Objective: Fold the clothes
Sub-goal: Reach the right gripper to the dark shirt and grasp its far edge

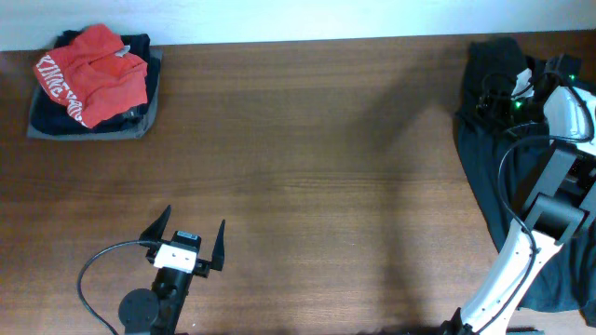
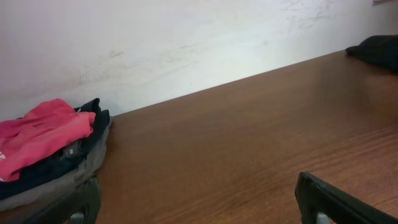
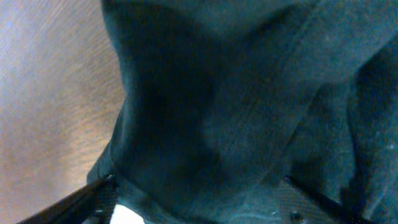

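Far left, folded pile point(image 1: 88, 123), red garment point(image 1: 95, 70) atop

Dark teal-grey shirt point(image 3: 249, 106) fills most of the view (a seam crosses it), wooden table point(image 3: 43, 93) at left

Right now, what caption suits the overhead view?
Open left gripper over brown wooden table; right arm over crumpled dark teal-grey T-shirt; folded stack topped by red garment opposite.

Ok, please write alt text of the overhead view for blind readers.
The right arm bends over a heap of dark teal-grey clothes at the right edge of a wooden table. Far left, a red garment tops a folded stack; the left gripper stands open near the front.
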